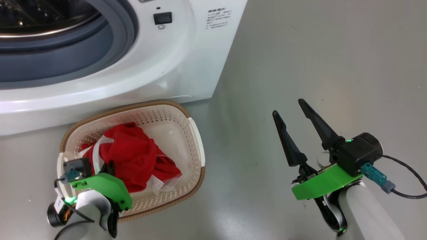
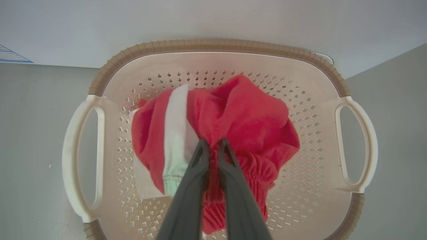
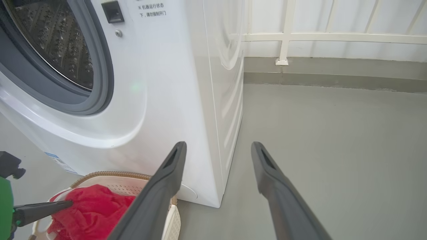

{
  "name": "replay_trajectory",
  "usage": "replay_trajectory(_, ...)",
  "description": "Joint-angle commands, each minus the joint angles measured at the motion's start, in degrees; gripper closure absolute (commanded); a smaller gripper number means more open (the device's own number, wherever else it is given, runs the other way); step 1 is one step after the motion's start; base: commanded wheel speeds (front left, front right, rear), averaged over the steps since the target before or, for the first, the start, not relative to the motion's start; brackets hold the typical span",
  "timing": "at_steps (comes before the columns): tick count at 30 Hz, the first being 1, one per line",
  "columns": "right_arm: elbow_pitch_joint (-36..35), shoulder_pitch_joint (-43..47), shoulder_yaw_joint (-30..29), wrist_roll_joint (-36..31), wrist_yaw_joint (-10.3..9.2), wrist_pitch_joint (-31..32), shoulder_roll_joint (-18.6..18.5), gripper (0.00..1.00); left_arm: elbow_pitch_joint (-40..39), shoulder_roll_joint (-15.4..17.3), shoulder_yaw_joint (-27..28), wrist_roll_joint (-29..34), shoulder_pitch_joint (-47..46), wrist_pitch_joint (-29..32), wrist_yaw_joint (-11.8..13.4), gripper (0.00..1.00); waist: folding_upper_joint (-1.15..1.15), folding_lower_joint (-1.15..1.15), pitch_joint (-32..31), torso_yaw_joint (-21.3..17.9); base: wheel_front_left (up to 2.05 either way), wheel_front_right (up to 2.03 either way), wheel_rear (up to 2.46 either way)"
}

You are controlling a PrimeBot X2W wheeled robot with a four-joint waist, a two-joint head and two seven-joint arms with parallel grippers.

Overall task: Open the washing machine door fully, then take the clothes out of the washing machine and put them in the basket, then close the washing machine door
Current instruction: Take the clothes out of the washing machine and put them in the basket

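Left end effector (image 2: 213, 142) tight on the clothes (image 2: 253, 113), inside the basket (image 2: 217, 45).

I count two hands, the left hand (image 2: 213, 141) and the right hand (image 1: 287, 107). One basket (image 2: 217, 45) lies beneath the left hand, carrying two white side handles (image 2: 69, 156). One heap of red-and-white clothes (image 2: 247, 113) sits at the left hand's fingertips; separate garments cannot be counted. One washing machine (image 1: 186, 66) stands ahead of the right hand, to its left, with one drum (image 3: 50, 40).
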Motion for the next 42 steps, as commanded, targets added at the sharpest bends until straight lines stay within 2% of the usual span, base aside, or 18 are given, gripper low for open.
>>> replay_trajectory(1,-1.01,-0.64,1.35,0.54,0.19,-0.37,-0.07,0.00,0.68,1.50,0.92,-0.43,-0.37,-0.81,-0.49,0.68,0.00,0.00,-0.28,-0.17,0.00,0.00,0.00)
replay_trajectory(2,-0.81,-0.57,1.25,0.51,0.19,-0.37,-0.18,0.00,1.08,1.50,0.35,-0.03,-0.55,-1.41,-0.69,0.12,0.00,0.00,-0.53,-0.10,0.00,0.00,0.00)
replay_trajectory(3,-0.68,-0.53,1.20,0.48,0.19,-0.37,-0.19,0.00,1.25,1.50,0.22,0.04,-0.57,-1.65,-0.74,0.00,0.00,0.00,-0.69,-0.05,0.00,0.00,0.00)
replay_trajectory(6,-0.25,-0.35,1.14,0.36,0.19,-0.37,-0.20,0.00,1.26,1.51,-0.11,0.28,-0.45,-2.33,-0.77,0.00,0.00,0.00,-1.47,0.20,0.00,0.00,0.00)
replay_trajectory(10,0.43,0.12,0.82,0.13,0.19,-0.37,-0.20,0.00,-0.21,1.58,0.19,0.32,0.18,-2.73,0.39,0.00,0.00,0.00,-2.99,0.86,0.00,0.00,0.00)
replay_trajectory(16,0.76,0.52,-0.73,-0.52,0.19,-0.37,-0.20,0.00,-10.14,2.26,1.66,1.35,3.62,-2.79,1.58,0.00,0.00,0.00,-5.61,2.06,0.00,0.00,0.00)
replay_trajectory(23,0.91,1.72,-3.72,-1.82,0.19,-0.37,-0.01,0.00,-23.85,2.29,5.09,2.09,9.27,-2.80,-0.19,0.00,0.00,0.00,-9.18,3.37,0.00,0.00,0.00)
replay_trajectory(29,1.49,2.69,-5.45,-2.19,0.19,-0.37,0.11,0.00,-31.59,1.82,7.40,2.49,13.45,-2.80,-1.40,0.00,0.00,0.00,-12.08,3.93,0.00,0.00,0.00)
replay_trajectory(42,3.05,4.96,-8.46,-2.95,0.19,-0.37,0.41,0.00,-49.35,1.27,8.04,6.95,21.72,-2.81,-2.89,0.00,0.00,0.00,-19.18,4.11,0.00,0.00,0.00)
